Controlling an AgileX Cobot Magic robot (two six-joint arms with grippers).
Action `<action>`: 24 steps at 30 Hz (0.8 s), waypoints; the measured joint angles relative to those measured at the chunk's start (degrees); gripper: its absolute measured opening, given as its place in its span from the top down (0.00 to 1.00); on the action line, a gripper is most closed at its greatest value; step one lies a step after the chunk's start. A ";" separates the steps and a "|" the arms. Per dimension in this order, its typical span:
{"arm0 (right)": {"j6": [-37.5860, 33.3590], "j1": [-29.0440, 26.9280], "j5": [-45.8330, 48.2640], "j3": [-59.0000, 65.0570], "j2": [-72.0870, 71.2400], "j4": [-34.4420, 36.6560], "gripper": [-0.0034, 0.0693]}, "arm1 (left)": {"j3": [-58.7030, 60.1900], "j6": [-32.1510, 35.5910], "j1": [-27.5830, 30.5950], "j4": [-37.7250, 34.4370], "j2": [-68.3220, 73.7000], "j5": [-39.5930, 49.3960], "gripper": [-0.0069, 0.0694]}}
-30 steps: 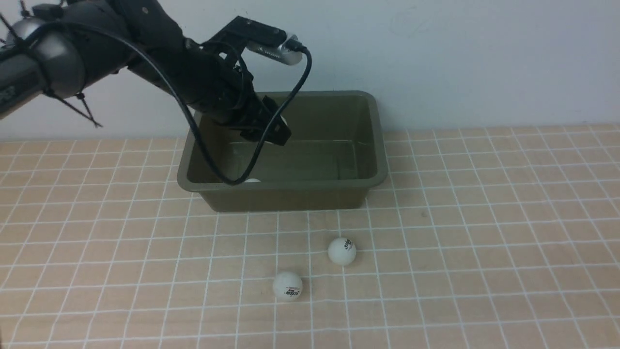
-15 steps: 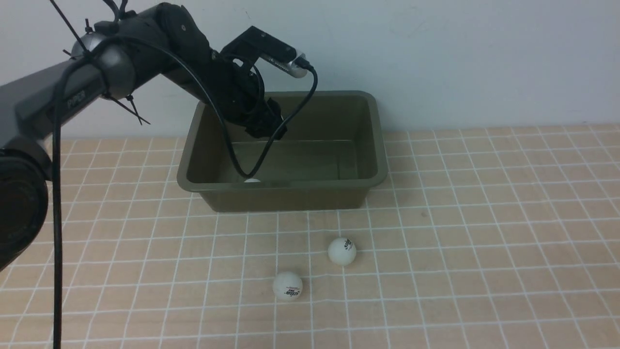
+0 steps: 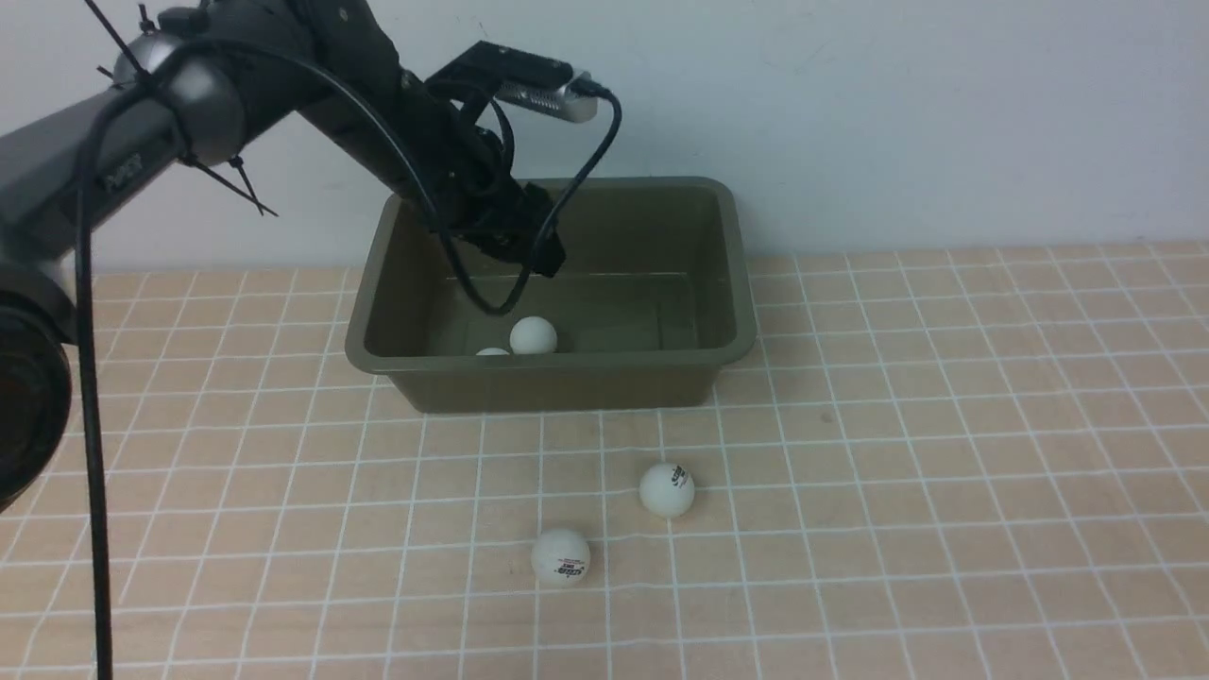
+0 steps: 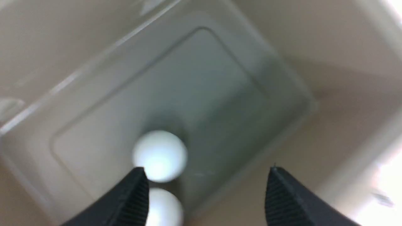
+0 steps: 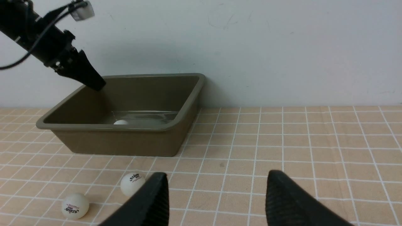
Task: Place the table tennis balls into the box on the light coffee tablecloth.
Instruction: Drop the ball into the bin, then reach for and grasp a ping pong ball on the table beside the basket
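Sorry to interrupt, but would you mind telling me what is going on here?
The robot is moving table tennis balls into the olive-green box. Its left hand hovers open and empty over the box, where one ball and a half-hidden ball lie. A nearer ball and a farther ball wait on the tablecloth in front. The right hand is open, holding nothing.

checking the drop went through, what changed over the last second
The left tool opened above the box and let go of its ball. That dropped ball now lies on the box floor, beside the ball already inside. The box has not shifted. The two balls on the tablecloth, the far one and the near one, stayed where they were.
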 joint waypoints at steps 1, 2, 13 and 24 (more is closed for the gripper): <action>0.00 0.00 0.00 0.00 0.00 0.00 0.43 | -0.72 -0.21 0.00 -0.47 -0.76 1.70 0.37; 0.00 0.00 0.00 0.00 0.00 0.00 0.43 | -1.71 -0.39 0.00 -1.18 -1.75 3.91 0.38; -0.63 0.00 0.08 0.00 0.00 0.22 0.43 | -5.81 -10.56 -0.09 -2.85 -13.21 10.29 0.49; -0.73 0.00 0.20 0.00 0.00 0.33 0.43 | 7.13 -15.62 -0.09 -2.19 -27.02 10.46 0.65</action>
